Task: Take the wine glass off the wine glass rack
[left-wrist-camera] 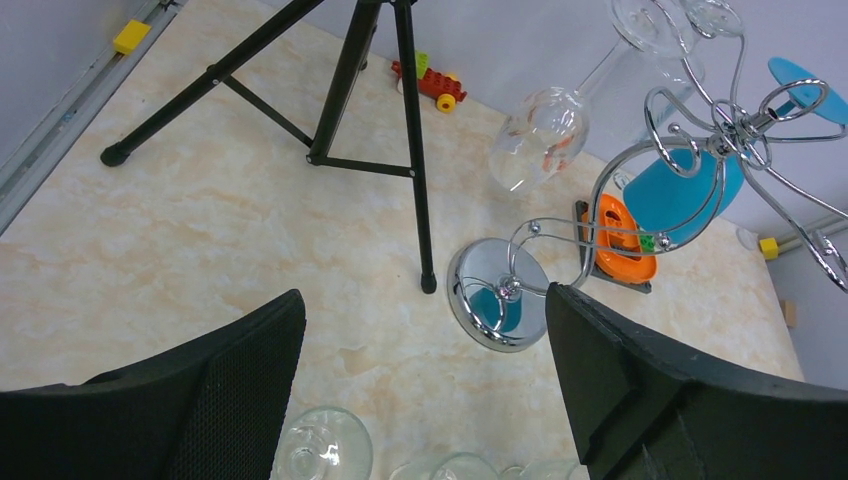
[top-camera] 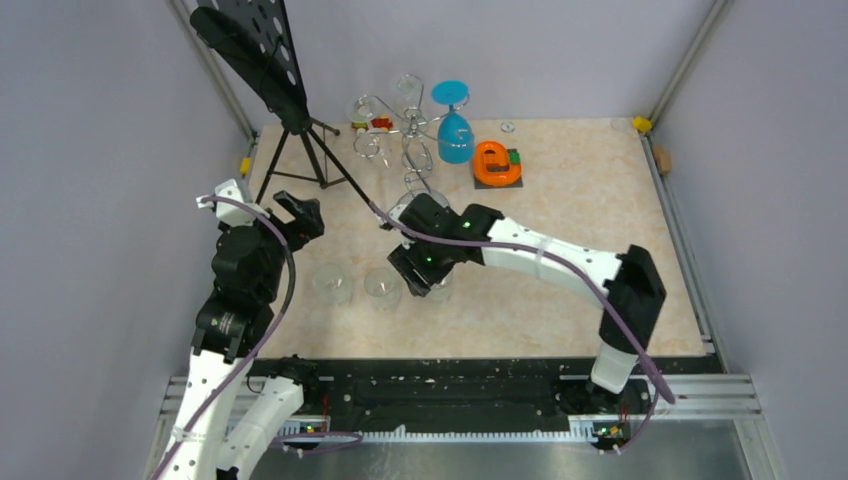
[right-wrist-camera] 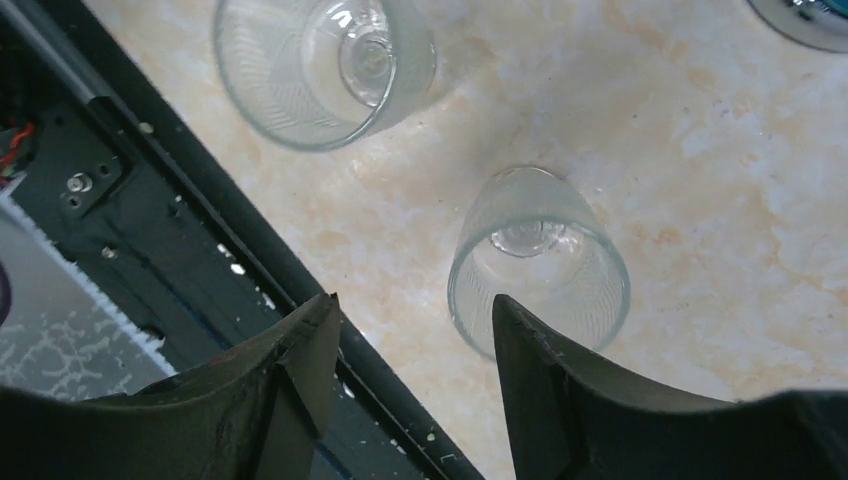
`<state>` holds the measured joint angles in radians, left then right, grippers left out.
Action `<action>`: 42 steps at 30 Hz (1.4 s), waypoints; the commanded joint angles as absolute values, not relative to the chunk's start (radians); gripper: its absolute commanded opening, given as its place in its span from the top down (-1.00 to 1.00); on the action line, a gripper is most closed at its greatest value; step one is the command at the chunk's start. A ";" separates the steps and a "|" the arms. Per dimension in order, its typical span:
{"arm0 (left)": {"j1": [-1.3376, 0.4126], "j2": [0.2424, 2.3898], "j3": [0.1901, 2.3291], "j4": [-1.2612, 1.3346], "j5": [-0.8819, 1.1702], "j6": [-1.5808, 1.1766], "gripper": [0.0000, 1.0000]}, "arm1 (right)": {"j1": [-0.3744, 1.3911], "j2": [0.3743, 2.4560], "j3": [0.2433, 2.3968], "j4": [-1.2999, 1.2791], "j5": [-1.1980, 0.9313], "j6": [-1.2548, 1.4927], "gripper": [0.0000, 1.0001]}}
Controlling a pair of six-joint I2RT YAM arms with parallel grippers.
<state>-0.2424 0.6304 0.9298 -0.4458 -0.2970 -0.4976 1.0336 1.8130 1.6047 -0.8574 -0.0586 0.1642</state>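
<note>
**Wine glasses hung on the rack, both grippers empty**

The wine glass rack [top-camera: 402, 130] stood at the far side of the table [top-camera: 600, 200], its round mirrored base [left-wrist-camera: 495, 295] flat on the marbled top. A clear wine glass [left-wrist-camera: 540, 135] hung upside down from one of the curled hook arms, bowl tilted toward the music stand [top-camera: 250, 50]. A blue wine glass [top-camera: 455, 125] hung from the rack's right side, above an orange object [top-camera: 497, 163] just behind the base. A small toy brick [left-wrist-camera: 430, 85] lay near the back wall, beyond the stand's tripod legs.

The left gripper [left-wrist-camera: 425, 300] hovered over the left part of the table, fingers spread wide with nothing between them, pointed toward the rack base and well apart from it.

The right gripper [right-wrist-camera: 415, 305] was reached across to the middle of the table, near the front edge, pointing down. Its jaws were released and held nothing. One clear drinking glass [right-wrist-camera: 540, 260] stood on the table just beyond its fingertips. A second drinking glass [right-wrist-camera: 325, 65] stood farther left, and the overhead view showed a further one [top-camera: 332, 283] beside the left arm.
</note>
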 commanded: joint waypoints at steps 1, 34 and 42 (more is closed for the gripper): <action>-0.236 0.627 0.932 -0.401 -0.275 -0.496 -0.85 | 1.048 1.578 1.560 -0.710 -0.117 0.088 -0.18; -0.236 0.716 0.963 -0.382 -0.145 -0.564 -0.86 | 0.372 1.500 1.693 -0.198 -0.141 0.779 -0.44; -0.236 0.705 0.948 -0.382 -0.148 -0.565 -0.86 | 0.310 1.667 1.753 -0.030 -0.348 0.948 0.17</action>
